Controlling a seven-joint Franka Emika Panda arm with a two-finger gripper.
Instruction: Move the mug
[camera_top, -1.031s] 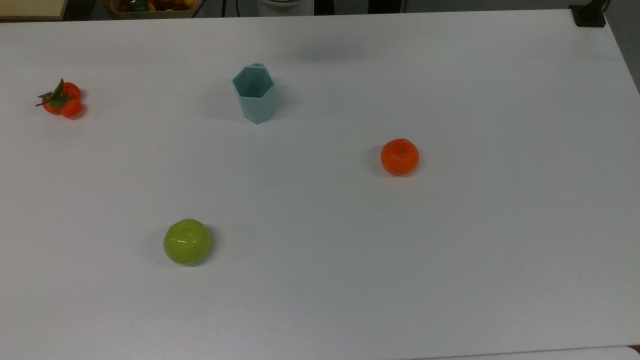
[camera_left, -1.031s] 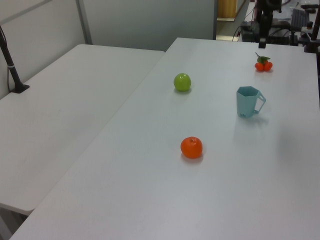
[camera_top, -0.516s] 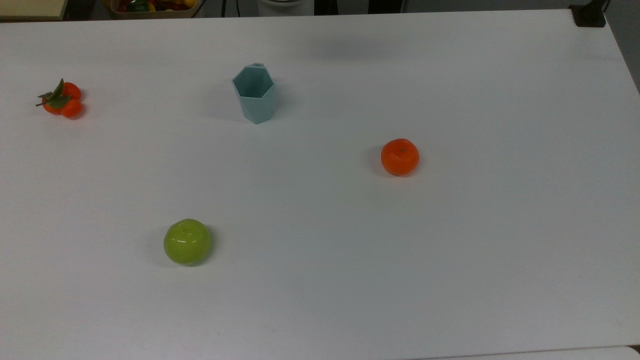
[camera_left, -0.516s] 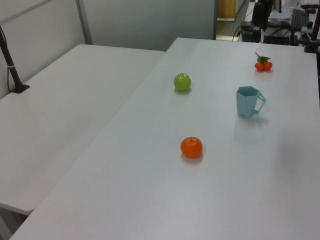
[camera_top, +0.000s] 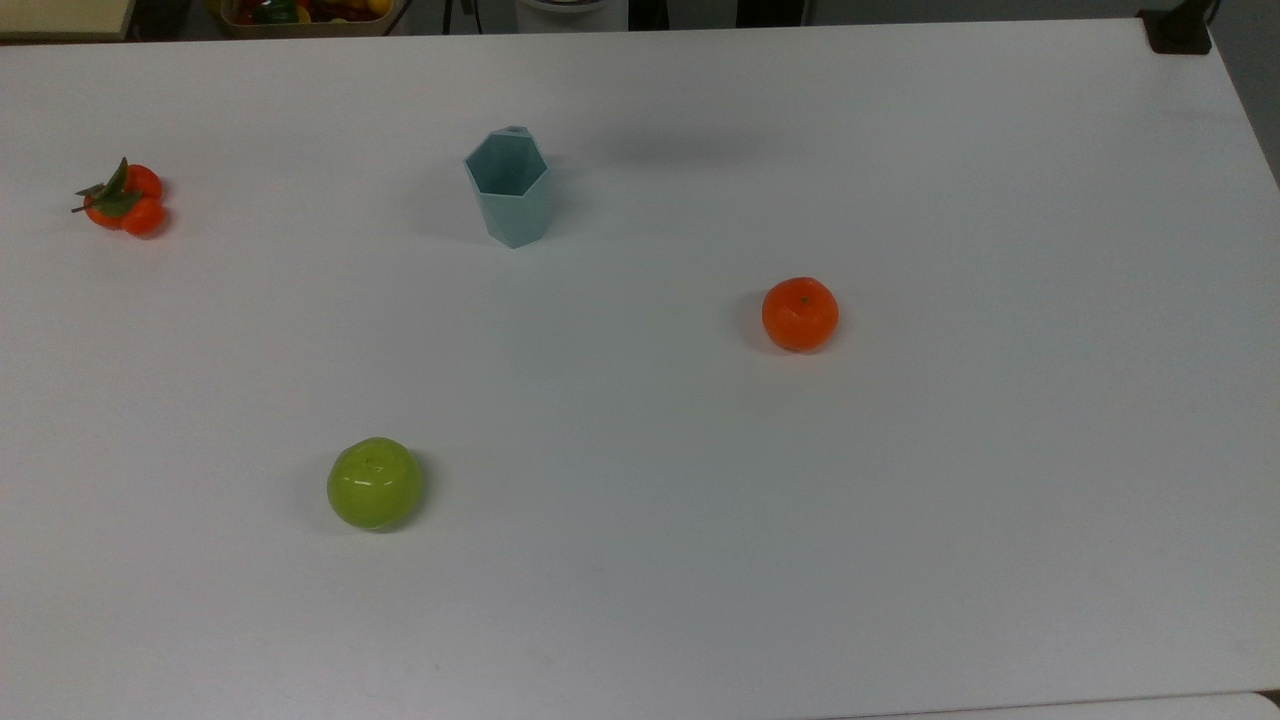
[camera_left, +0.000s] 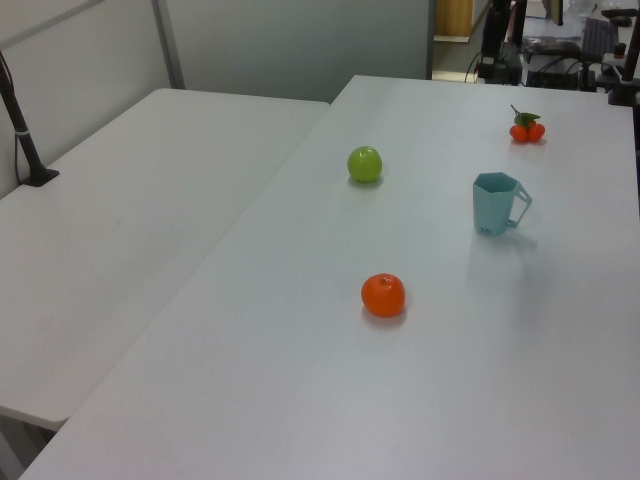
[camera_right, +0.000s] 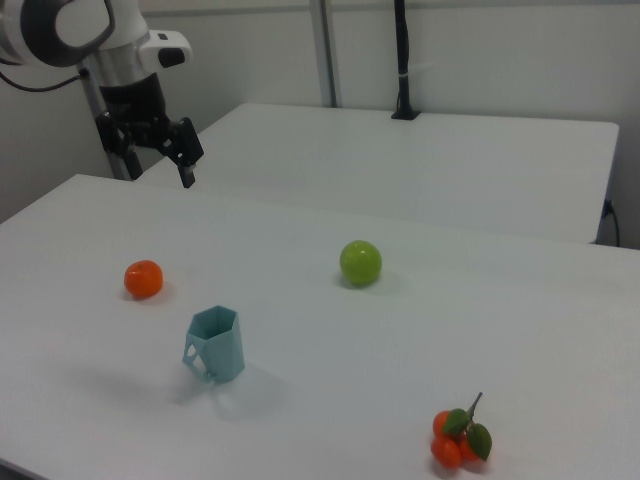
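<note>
Pale blue-green, the mug (camera_right: 215, 345) stands upright, well below and right of the gripper (camera_right: 157, 153) in the right view; fingers spread, empty.

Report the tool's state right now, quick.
Tool: open, holding nothing, up in the air above the table, well clear of the mug.
</note>
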